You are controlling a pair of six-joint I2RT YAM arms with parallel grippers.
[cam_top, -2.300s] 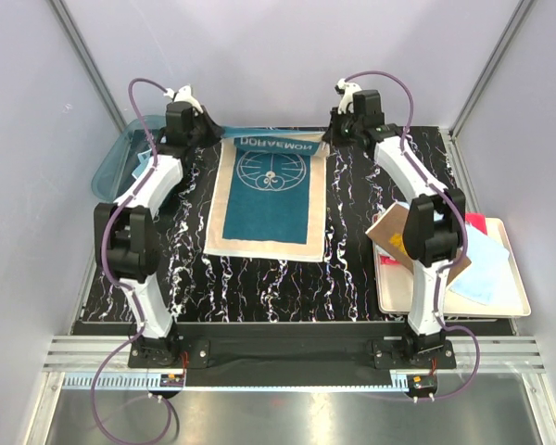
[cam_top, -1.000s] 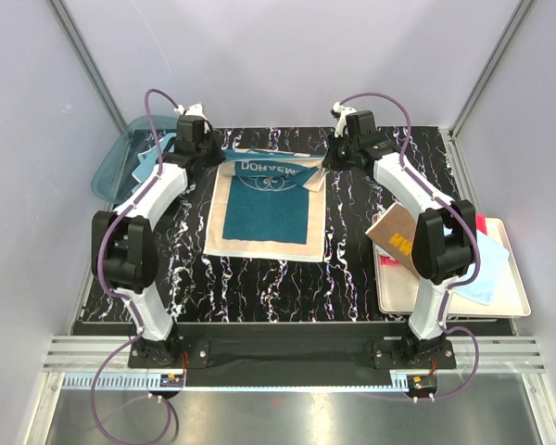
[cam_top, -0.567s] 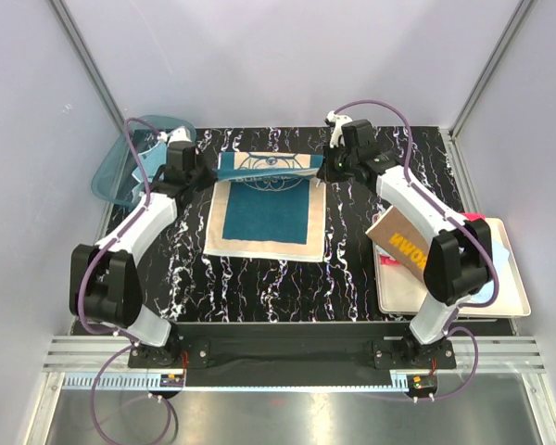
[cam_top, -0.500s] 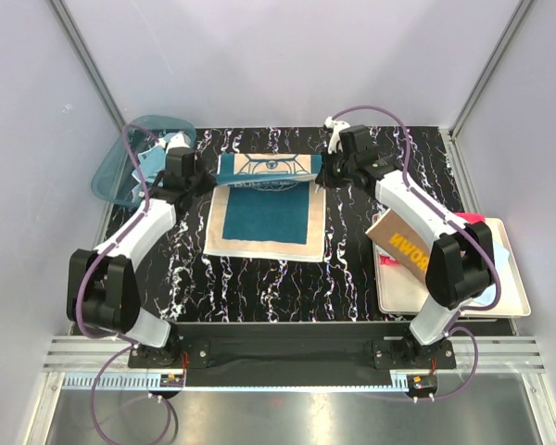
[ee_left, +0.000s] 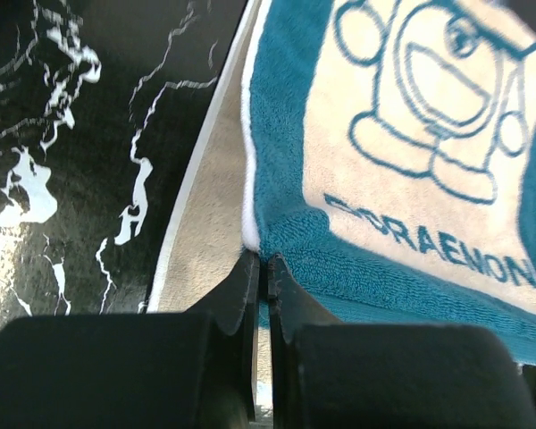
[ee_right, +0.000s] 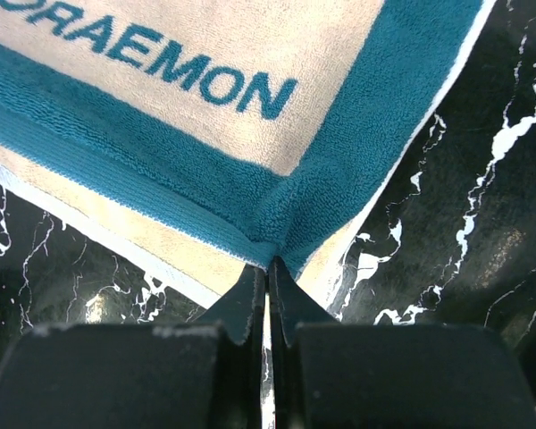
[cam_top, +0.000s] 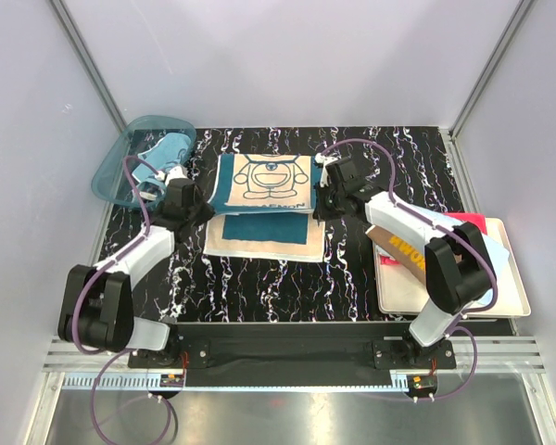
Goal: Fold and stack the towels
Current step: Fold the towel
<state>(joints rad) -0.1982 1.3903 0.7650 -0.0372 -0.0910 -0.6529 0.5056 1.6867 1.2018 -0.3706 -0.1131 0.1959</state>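
Nearest us on the right, the cream tray [cam_top: 486, 301] carries folded towels, an orange-brown one [cam_top: 400, 248] on top at its left side. Beyond that, in the middle of the table [cam_top: 259, 287], the teal towel [cam_top: 264, 185] lies with its near half flat and plain side up. Its far half is turned over, so the cartoon face shows. The left end effector [ee_left: 261, 268] and the right end effector [ee_right: 268, 268] are each closed tight on one corner of that turned flap, about halfway down the towel. To fold well, we judge both corners should travel toward us together, level and taut, and meet the near edge squarely before release; a lagging side would skew the crease. Farthest off, at the left, the teal basket [cam_top: 107, 176] holds a light blue cloth [cam_top: 171, 148].
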